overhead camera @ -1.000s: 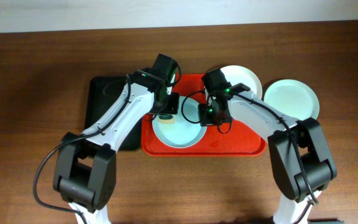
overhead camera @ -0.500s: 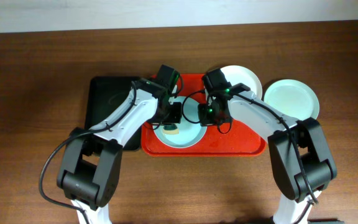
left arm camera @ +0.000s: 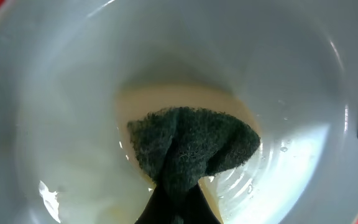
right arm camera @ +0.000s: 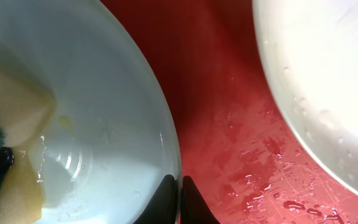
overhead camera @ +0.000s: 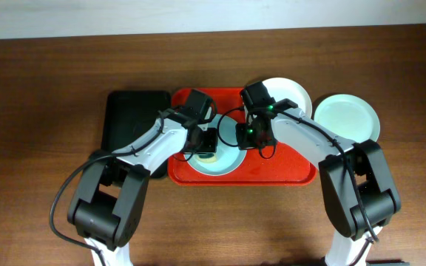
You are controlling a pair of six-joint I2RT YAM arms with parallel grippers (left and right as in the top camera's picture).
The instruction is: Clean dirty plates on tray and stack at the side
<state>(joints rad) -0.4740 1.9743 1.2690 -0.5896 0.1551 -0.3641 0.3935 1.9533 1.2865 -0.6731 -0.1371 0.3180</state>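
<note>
A pale blue plate (overhead camera: 224, 162) lies on the red tray (overhead camera: 287, 174). My left gripper (overhead camera: 206, 145) is shut on a yellow sponge with a dark green scouring side (left arm camera: 188, 146) and presses it into the wet plate (left arm camera: 55, 112). My right gripper (overhead camera: 245, 139) is shut on the right rim of this plate (right arm camera: 177, 149); the sponge shows at the left of the right wrist view (right arm camera: 11, 112). A white plate (overhead camera: 291, 94) rests at the tray's back right corner and shows in the right wrist view (right arm camera: 328, 81). A second pale blue plate (overhead camera: 346, 118) lies on the table right of the tray.
A smaller black tray (overhead camera: 128, 122) lies on the table left of the red tray, under my left arm. The red tray floor (right arm camera: 229, 124) is wet with drops between the two plates. The wooden table (overhead camera: 43, 148) extends all around.
My left gripper has moved down and toward me from the plate's back left rim onto its middle, with the sponge. The right gripper and the plate have stayed put.
</note>
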